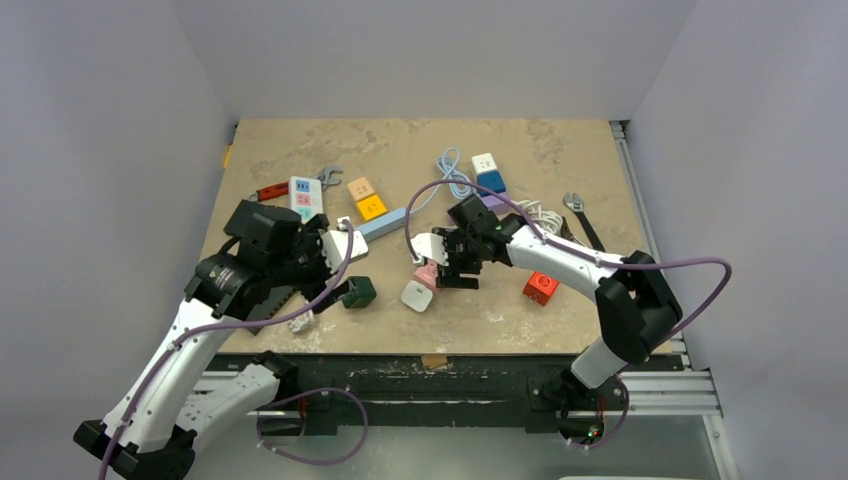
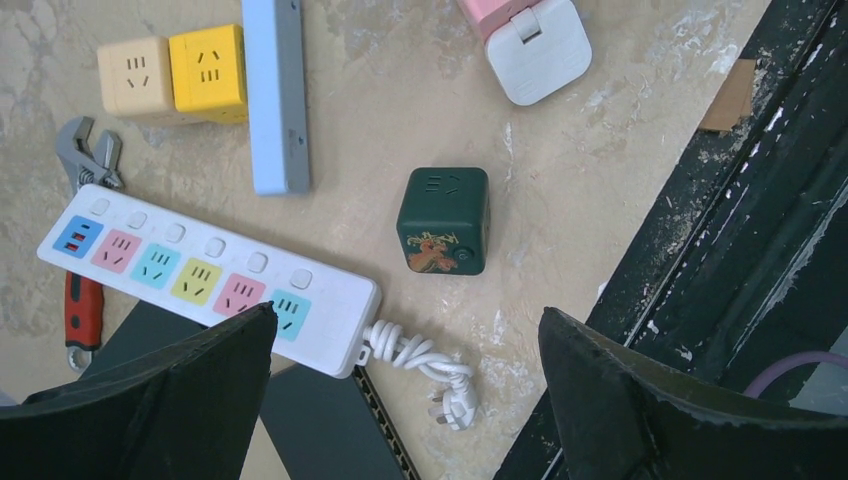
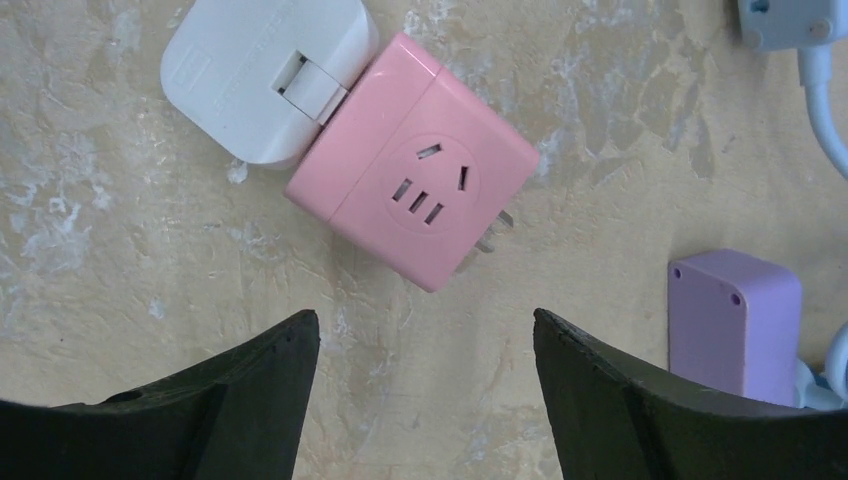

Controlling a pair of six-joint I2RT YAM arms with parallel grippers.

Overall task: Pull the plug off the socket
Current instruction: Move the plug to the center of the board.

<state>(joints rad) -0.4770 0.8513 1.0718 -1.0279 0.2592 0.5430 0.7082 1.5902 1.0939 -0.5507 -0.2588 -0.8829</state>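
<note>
Near the middle of the table [image 1: 560, 160], a white plug [image 3: 265, 75] sits pushed into one face of a pink cube socket [image 3: 415, 165], the pair lying flat and slanted across the right wrist view, plug at upper left, the cube's own metal pins [image 3: 497, 232] poking out at lower right. The right gripper [image 3: 422, 330] hovers just short of them with its jaws parted and nothing between them. The left gripper [image 2: 407, 320] is spread wide and also empty, over a green cube [image 2: 444, 220] and a white power strip [image 2: 200, 270] well apart from the pair. The step in hand appears to be the approach, with no grasp made. To do it well, the right wrist would likely need to turn until its fingers square up with the slanted pair, then come down on the flat sides of one piece, not on the seam. Because both pieces lie loose, a one-handed tug would probably just drag them along together, so the left arm ought to cross over and pin or grip the other piece. The pull should run straight along the line joining plug and cube, without twisting, to spare the hidden prongs. A purple block [image 3: 735, 320] lies near the cube's pin side and wants a clear berth.
</note>
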